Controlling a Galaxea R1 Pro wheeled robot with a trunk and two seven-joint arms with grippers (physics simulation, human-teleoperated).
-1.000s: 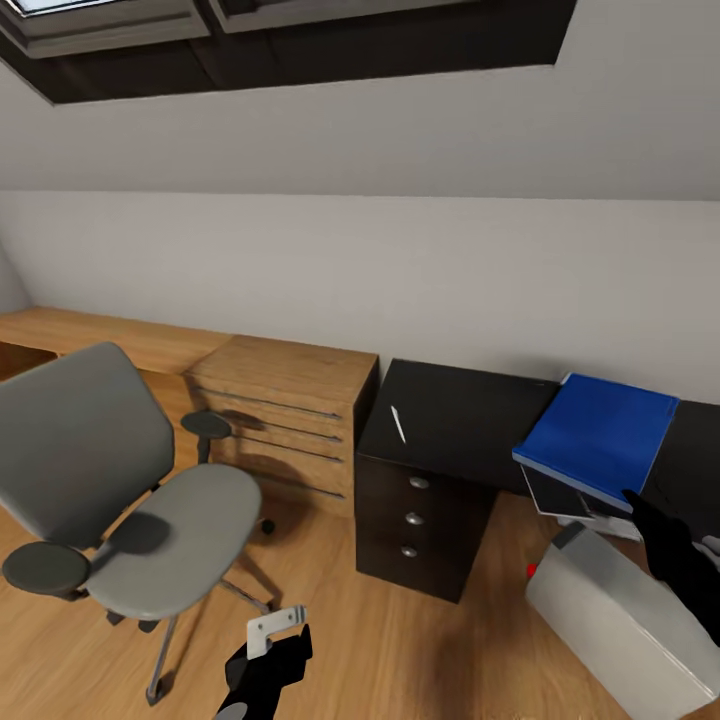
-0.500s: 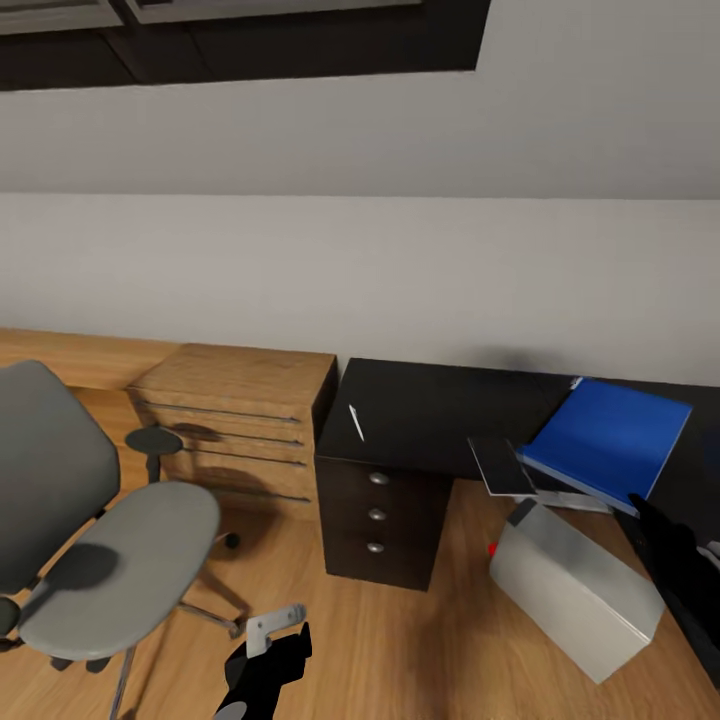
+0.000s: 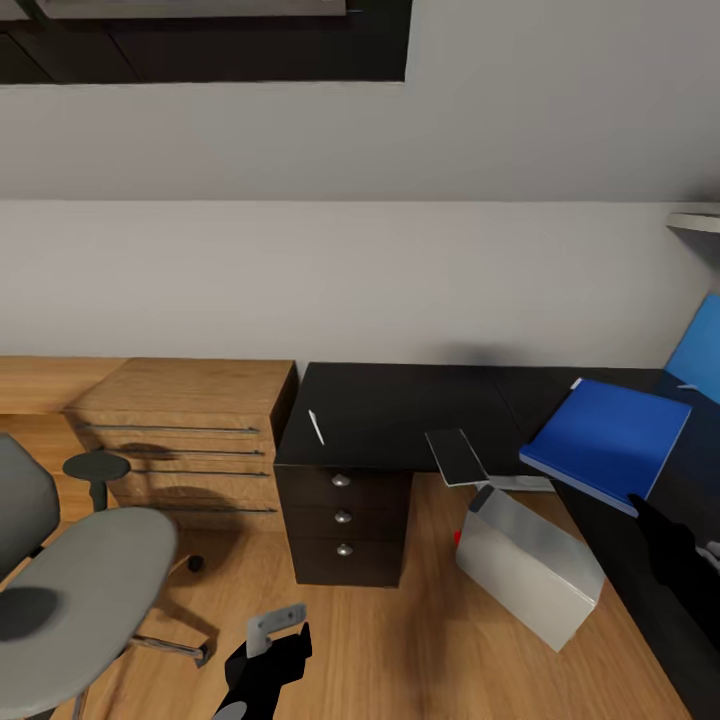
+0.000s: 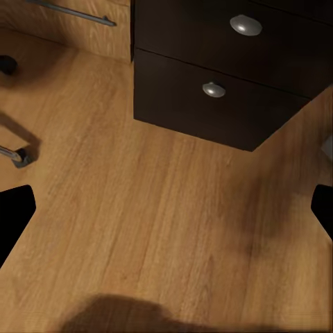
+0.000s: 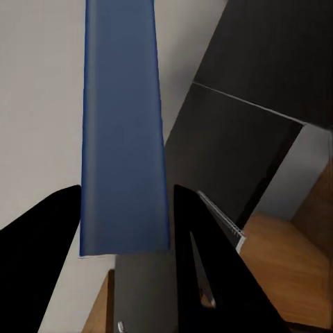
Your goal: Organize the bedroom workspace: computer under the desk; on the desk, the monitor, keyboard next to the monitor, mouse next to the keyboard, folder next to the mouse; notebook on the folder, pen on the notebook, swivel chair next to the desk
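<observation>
Wood floor (image 4: 159,208), viewed from above; black drawers (image 4: 222,76) with two silver knobs (image 4: 214,89); chair caster (image 4: 21,157) seen beside them.

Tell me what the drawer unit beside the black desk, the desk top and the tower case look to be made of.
Drawer unit: light wood or veneer, matte, grain lines, thin metal handles. Desk top: dark glossy panel, likely laminate, faint sheen. Computer: smooth pale grey casing, plastic or painted metal; cannot tell which.

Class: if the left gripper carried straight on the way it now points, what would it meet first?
Most likely the bare wood floor, just in front of the dark drawer unit. The left gripper is open, and nothing lies between its fingers.
</observation>
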